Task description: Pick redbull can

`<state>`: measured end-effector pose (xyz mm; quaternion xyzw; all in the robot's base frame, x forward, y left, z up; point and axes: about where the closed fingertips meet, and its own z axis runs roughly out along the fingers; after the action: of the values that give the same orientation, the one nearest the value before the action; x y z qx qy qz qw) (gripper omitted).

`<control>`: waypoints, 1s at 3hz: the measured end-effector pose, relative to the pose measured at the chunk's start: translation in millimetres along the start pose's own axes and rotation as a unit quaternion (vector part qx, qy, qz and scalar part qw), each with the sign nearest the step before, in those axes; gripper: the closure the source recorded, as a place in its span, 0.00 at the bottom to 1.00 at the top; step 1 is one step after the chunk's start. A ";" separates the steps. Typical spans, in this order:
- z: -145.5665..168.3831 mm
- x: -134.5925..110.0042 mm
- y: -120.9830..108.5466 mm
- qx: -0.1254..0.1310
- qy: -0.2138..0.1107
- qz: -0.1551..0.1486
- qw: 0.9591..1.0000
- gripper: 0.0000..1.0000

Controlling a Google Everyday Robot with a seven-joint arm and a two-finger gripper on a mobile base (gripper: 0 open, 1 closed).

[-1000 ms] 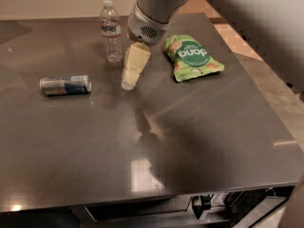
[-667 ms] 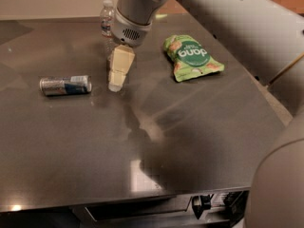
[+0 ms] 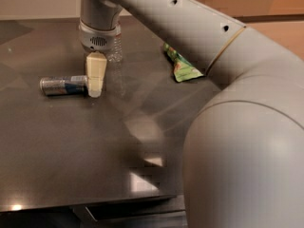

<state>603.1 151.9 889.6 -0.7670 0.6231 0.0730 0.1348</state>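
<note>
The redbull can point(image 3: 63, 85), silver with blue panels, lies on its side on the dark table point(image 3: 71, 146) at the left. My gripper point(image 3: 95, 90) hangs straight down with its cream tip right at the can's right end, some way above the tabletop. I cannot tell whether it touches the can. The gripper's wrist point(image 3: 98, 30) is directly above it.
A clear plastic water bottle point(image 3: 115, 49) stands just behind and right of the gripper, partly hidden by the wrist. A green snack bag point(image 3: 181, 66) lies to the right. My arm's large grey links point(image 3: 237, 127) fill the right foreground. The table's front edge runs along the bottom.
The gripper has moved left and down, from beside the water bottle to the right end of the can. The arm now covers much more of the right side.
</note>
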 end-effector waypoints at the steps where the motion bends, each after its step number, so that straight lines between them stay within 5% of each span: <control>1: 17.8 -17.0 -8.5 -0.010 0.030 -0.017 0.999 0.00; 3: 44.9 -36.4 -16.7 -0.010 0.070 -0.035 0.997 0.00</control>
<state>614.1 202.5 859.0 -0.7929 0.6028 0.0207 0.0863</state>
